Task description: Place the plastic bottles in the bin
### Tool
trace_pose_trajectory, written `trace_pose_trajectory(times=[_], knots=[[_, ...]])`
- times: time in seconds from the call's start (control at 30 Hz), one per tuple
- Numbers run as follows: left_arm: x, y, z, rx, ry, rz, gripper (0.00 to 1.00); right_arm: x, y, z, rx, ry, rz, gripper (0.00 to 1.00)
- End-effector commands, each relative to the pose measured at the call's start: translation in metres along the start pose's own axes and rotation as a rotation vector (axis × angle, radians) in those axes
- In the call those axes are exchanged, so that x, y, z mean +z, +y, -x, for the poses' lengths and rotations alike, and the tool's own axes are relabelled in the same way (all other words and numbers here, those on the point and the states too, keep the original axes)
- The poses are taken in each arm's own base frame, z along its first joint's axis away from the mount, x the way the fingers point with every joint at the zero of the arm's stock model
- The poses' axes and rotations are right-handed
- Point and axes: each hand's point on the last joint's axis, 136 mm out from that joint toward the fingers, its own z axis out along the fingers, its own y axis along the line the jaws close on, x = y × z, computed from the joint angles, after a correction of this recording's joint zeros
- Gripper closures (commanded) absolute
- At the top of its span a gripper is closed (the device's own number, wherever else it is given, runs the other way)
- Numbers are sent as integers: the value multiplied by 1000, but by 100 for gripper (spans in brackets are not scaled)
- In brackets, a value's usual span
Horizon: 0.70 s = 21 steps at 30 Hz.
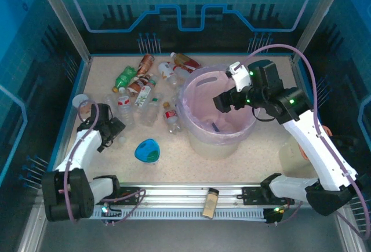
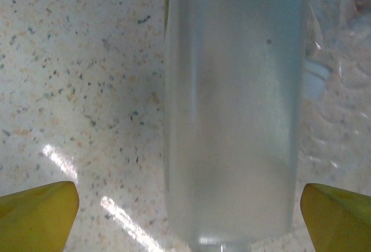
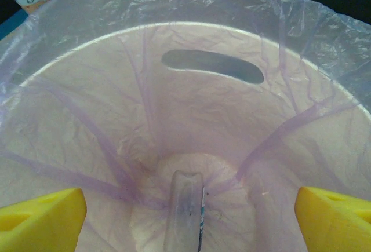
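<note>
Left gripper (image 1: 113, 129): low, wide open, astride clear plastic bottle (image 2: 232, 107), not gripping.
Right gripper (image 1: 223, 102): wide open, empty, above round pinkish plastic bin (image 1: 211, 148).

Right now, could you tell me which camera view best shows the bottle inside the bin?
Right wrist: it looks down into the bin, where the bottle lies on the lined bottom. Top external gives a dark sliver of it. Left wrist faces a different bottle on the table.

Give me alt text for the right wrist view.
Looking down into the bag-lined bin, one clear bottle lies at its bottom. The open right gripper hangs above it, yellow fingertips wide apart at the lower corners.
</note>
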Motion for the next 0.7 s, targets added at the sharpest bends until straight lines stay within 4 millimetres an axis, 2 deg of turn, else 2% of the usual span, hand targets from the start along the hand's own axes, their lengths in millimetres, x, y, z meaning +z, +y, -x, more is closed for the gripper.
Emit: trace_pose_trajectory(times=[0.0,0.13,0.33,0.67], knots=[[12,-13,12,-6,-24,-49,1,-13,5,2,4,-15,32,6],[19,-24,14,46,11,-57,1,-16,8,5,11,-32,49,7],[38,-21,8,30,67,-43,1,-14,7,3,18,-29,41,7],[39,-19,4,0,67,-49,18,-17,4,6,35,-43,25,7]])
